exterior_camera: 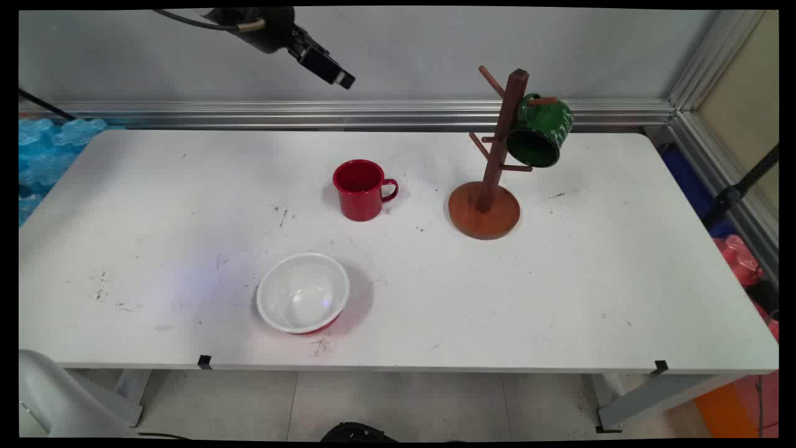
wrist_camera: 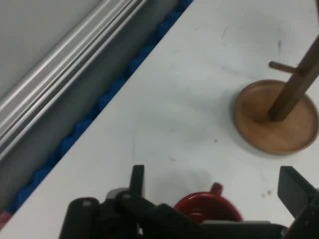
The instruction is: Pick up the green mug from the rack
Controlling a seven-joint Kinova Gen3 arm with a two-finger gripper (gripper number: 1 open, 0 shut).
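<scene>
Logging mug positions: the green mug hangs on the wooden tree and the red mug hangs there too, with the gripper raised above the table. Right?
Not quite. The red mug stands upright on the table, left of the wooden tree, as the main view shows. The green mug does hang there, and the gripper is raised.

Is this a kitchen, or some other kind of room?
Probably a robot lab, not a kitchen: a robot gripper hangs over a bare white table framed by metal rails, with just a red mug, a bowl and a mug tree holding a green mug.
</scene>
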